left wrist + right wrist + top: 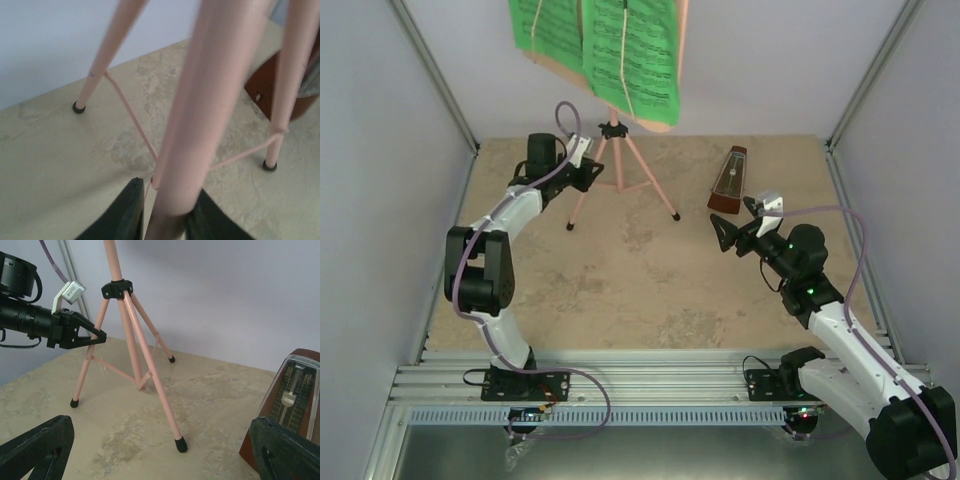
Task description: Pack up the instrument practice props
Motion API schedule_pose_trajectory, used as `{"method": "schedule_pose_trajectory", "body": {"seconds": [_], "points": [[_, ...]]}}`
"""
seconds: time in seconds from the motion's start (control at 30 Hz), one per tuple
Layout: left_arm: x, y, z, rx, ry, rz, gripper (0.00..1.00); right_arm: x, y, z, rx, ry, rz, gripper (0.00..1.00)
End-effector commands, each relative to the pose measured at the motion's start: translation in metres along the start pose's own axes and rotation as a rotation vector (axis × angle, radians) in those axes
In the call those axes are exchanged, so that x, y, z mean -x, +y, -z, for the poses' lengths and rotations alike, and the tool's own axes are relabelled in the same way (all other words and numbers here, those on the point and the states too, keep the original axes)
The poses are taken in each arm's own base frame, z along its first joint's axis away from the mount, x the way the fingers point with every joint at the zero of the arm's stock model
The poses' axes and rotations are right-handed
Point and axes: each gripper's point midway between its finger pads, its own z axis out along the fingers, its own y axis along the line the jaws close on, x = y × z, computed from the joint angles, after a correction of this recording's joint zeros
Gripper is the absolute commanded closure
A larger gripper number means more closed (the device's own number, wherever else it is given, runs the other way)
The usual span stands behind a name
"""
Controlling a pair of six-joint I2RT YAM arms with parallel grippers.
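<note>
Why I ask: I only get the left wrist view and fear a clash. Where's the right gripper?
Observer: The right gripper hangs open near the metronome, touching nothing.
Operator: Are the pages off yet?
Observer: No, green sheet-music pages sit on the desk of the music stand.
Operator: Where on the leg am I?
Observer: The left gripper flanks it partway down, below the black hub.

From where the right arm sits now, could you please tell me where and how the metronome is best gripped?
Grip the metronome mid-body, across its two sloping side faces, bringing the open right end effector in from the near side. It stands upright and tapers upward, so a pinch near the top would probably slip off.
</note>
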Motion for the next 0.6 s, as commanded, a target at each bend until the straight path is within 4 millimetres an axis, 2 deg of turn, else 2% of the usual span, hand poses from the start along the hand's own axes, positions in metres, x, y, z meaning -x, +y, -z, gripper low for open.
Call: {"method": "schedule_pose_trajectory", "body": {"seconds": [0.0, 0.13, 0.23, 0.33, 0.57], "points": [[-0.015, -0.028, 0.002, -0.012, 0.057, 0.011, 0.84, 0.001, -0.001, 0.006, -0.012, -0.018, 0.008, 0.02], [-0.015, -0.048, 0.006, 0.043, 0.034, 0.018, 0.93, 0.0, -0.002, 0.009, -0.025, -0.004, -0.002, 0.02], [-0.013, -0.065, 0.011, 0.101, 0.015, 0.029, 0.96, 0.001, -0.004, 0.011, -0.035, 0.0, -0.023, 0.02], [-0.013, -0.081, 0.02, 0.127, -0.031, 0.114, 1.0, 0.0, -0.004, 0.013, -0.043, 0.013, -0.048, 0.02], [-0.05, -0.121, 0.041, 0.218, -0.056, 0.319, 1.0, -0.002, -0.008, 0.016, -0.08, 0.057, -0.127, 0.02]]}}
